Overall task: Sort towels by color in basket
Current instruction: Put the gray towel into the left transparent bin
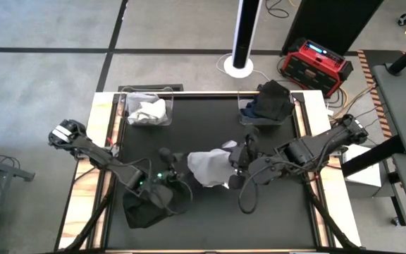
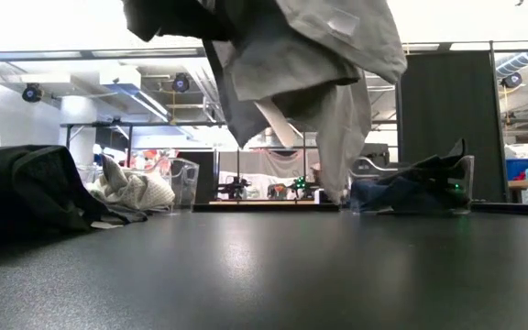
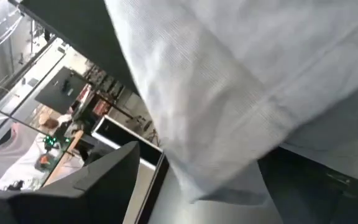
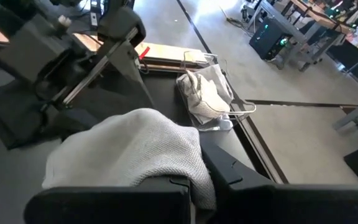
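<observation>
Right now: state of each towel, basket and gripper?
Light grey towel: lifted off the table, held by right gripper.
Black towel: lying crumpled on the table.
Left basket: holds white towels.
Right basket: holds dark towels.
Left gripper: beside the lifted towel.

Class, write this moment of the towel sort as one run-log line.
right gripper: shut on light grey towel, lifted mid-table | left gripper: beside towel, grip unclear | black towel: on table | far bins: light left, dark right
</observation>
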You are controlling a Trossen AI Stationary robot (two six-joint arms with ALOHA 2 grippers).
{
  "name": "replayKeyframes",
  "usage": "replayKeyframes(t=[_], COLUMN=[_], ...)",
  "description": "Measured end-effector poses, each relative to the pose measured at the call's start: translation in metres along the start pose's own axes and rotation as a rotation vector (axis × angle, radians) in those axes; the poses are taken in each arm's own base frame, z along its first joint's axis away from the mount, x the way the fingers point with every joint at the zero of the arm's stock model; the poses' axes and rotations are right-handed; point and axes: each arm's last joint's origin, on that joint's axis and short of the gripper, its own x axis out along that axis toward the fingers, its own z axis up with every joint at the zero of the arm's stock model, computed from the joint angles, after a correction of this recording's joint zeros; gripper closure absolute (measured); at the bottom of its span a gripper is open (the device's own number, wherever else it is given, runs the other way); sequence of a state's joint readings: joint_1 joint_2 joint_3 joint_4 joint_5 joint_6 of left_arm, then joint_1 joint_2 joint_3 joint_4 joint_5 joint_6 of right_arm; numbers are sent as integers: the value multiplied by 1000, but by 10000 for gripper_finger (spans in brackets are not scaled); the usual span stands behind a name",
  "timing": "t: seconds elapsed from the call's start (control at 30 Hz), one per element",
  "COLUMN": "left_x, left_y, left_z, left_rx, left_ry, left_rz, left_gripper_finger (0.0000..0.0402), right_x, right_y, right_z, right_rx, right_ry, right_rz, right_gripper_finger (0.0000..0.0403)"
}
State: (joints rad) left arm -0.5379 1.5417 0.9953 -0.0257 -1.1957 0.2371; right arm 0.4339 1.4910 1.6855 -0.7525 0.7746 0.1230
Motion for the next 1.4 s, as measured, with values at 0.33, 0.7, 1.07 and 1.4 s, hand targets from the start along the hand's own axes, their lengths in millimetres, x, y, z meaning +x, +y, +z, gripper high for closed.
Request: replayKeyframes(t=[0.33, 0.7, 1.07, 1.4], left_x=[-1, 0, -35, -40], left_y=[12, 14, 75, 97], left_z=[7, 8, 26, 31], left_rx=[-37, 2, -183, -451], left_ry=[-25, -4, -170, -212], left_rz=[14, 97, -47, -48], left_gripper_finger=[191, 392, 401, 401], right_x=[2, 2, 3, 13], right_y=[2, 2, 0, -1], right_z=[-2, -3, -16, -10], right_rx=[3, 33, 123, 292], right_ry=[6, 15, 115, 8], right_rz=[0, -2, -50, -185], right_gripper_finger=[394, 394, 394, 394])
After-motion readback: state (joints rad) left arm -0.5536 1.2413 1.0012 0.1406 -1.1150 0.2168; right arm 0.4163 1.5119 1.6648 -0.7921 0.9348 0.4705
